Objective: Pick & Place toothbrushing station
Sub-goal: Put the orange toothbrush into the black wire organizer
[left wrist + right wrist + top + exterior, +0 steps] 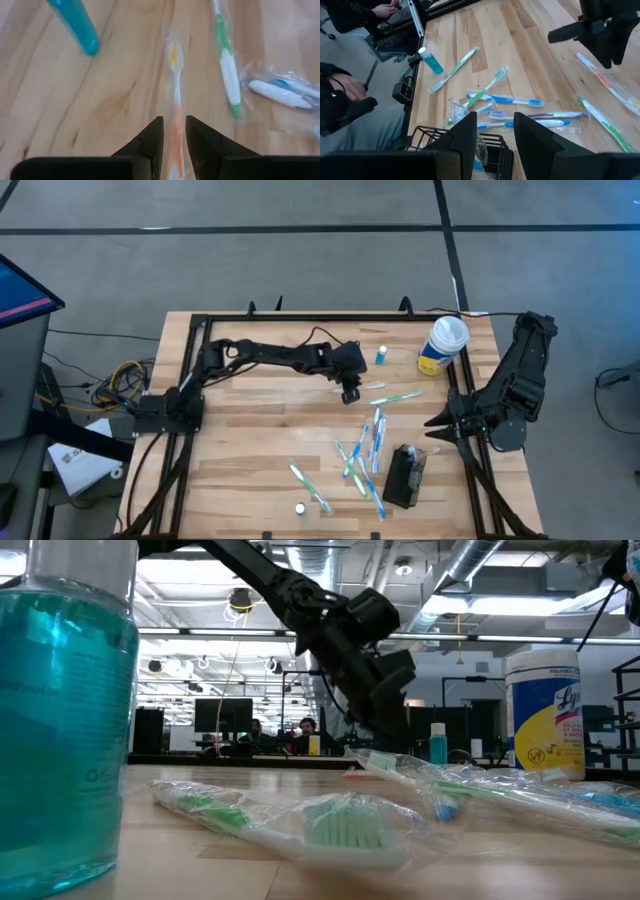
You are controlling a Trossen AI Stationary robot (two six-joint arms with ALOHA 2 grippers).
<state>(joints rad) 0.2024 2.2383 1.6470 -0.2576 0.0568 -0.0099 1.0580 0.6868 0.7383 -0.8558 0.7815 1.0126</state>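
A wooden table point(250, 450) is seen from above, with wrapped toothbrushes scattered across its middle and near side; the toothbrushing station point(404, 477), a small black mesh-sided box, is seen near the table's right front part, its long axis running roughly from the far side toward the near edge. The left gripper point(349, 392) is reached out over the middle of the table, and in its wrist view an orange toothbrush point(175, 125) in a clear wrapper is seen between the two dark fingers point(150, 142), which are narrowly parted around its handle; whether it is truly pinched cannot be told. The brush's long axis is lined up with the gripper's forward direction. From this gripper the station is placed toward the near edge and to the right, well apart, with several loose brushes between. The right gripper point(437, 422) is parked at the table's right edge, fingers parted and nothing held; the station is just beside it, toward the near edge, and is seen directly past its fingers in its wrist view. The right arm is judged the nearer to the station; a white-lidded canister point(443, 345) is stood at the far right.
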